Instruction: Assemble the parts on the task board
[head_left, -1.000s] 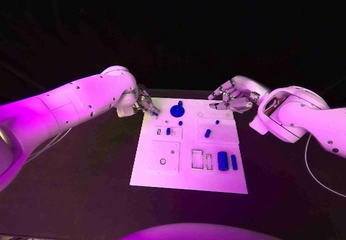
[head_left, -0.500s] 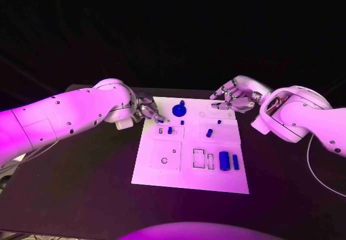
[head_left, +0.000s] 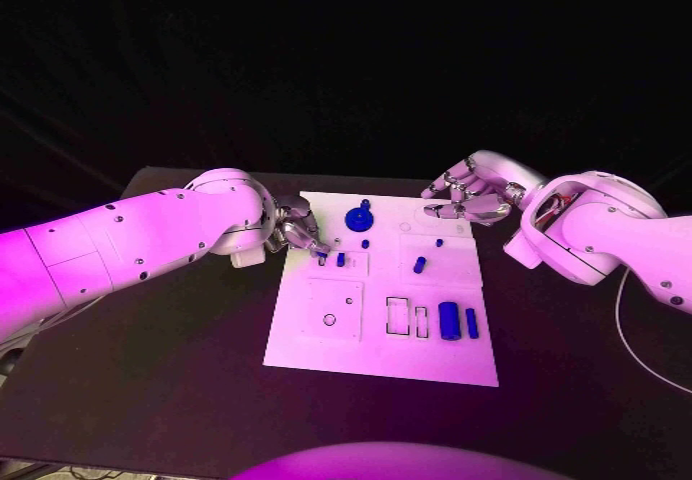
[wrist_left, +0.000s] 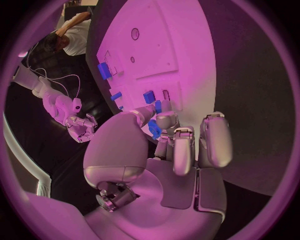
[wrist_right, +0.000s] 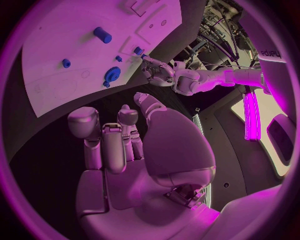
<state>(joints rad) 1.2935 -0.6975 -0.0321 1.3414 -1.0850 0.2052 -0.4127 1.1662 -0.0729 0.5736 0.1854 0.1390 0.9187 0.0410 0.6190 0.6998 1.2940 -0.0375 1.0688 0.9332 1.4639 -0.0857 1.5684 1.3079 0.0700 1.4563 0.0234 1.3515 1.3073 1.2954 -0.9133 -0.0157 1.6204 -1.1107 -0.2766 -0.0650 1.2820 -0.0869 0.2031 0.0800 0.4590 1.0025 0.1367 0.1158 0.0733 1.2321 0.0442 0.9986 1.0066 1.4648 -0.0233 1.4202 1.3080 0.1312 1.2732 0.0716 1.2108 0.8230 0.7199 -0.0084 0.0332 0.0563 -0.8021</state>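
The white task board (head_left: 378, 345) lies in the middle of the black table. My left hand (head_left: 299, 228) hovers over the board's far left corner and pinches a small blue part (wrist_left: 154, 129) between thumb and fingers, close to a small blue peg (head_left: 340, 259) standing in the board. A round blue part (head_left: 358, 215) lies near the far edge. Two longer blue parts (head_left: 447, 320) lie at the right side. My right hand (head_left: 469, 198) hangs over the board's far right corner, fingers loosely bent and holding nothing. Most of the board (wrist_right: 62, 60) and the round part (wrist_right: 112, 75) lie to the left of my right hand (wrist_right: 119, 145).
More small blue parts (head_left: 418, 265) stand mid-board, and empty outlined slots (head_left: 394, 316) sit beside the longer parts. Black table (head_left: 159, 390) surrounds the board on all sides.
My left hand has come in over the board's far left corner and nearer to me with the small blue part. My right hand has hardly moved.
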